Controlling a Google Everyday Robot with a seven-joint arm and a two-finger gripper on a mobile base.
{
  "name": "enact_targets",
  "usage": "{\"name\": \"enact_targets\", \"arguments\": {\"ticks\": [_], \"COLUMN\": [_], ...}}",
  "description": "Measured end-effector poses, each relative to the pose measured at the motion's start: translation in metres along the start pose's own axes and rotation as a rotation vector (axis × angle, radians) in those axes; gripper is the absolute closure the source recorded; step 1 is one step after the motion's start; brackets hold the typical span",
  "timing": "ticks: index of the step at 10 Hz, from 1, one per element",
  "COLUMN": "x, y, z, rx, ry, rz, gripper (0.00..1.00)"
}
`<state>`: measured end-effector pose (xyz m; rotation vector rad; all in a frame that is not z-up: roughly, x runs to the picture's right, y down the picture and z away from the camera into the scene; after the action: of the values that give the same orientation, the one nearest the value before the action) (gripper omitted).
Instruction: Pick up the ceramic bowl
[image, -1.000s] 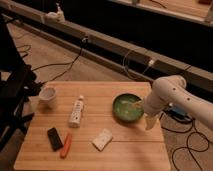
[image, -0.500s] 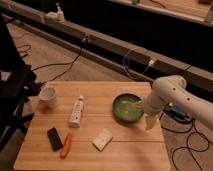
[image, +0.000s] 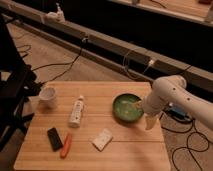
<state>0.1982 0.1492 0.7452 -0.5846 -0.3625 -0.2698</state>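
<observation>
1. Nothing has visibly moved since the earlier frames: the arm and all the things on the table (image: 130, 152) lie as they did.
2. The ceramic bowl (image: 125, 108) sits upright on the right half of the table, near the far right corner, well apart from the other things.
3. The tool (image: 144, 113) is at the bowl's right rim, well above it, at the end of the white arm (image: 172, 92) that reaches in from the right.
4. The tool is wide open and not holding the bowl.
5. A white cup (image: 48, 96) stands near the table's far left corner.
6. A white bottle (image: 76, 111) lies on its side between the cup and the bowl.
7. Towards the near edge lie a black block (image: 54, 138), an orange stick (image: 66, 145) just beside it, and a white packet (image: 102, 139) to their right.
</observation>
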Motion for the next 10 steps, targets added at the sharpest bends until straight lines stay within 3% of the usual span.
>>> {"name": "enact_targets", "arguments": {"ticks": [8,10], "x": [0.001,0.0058], "y": [-0.0019,-0.005], "z": [-0.0012,0.0012], "rx": [-0.001,-0.028], "ry": [0.004,0.0], "rz": [-0.004,-0.062], "gripper": [0.2,0.2]}}
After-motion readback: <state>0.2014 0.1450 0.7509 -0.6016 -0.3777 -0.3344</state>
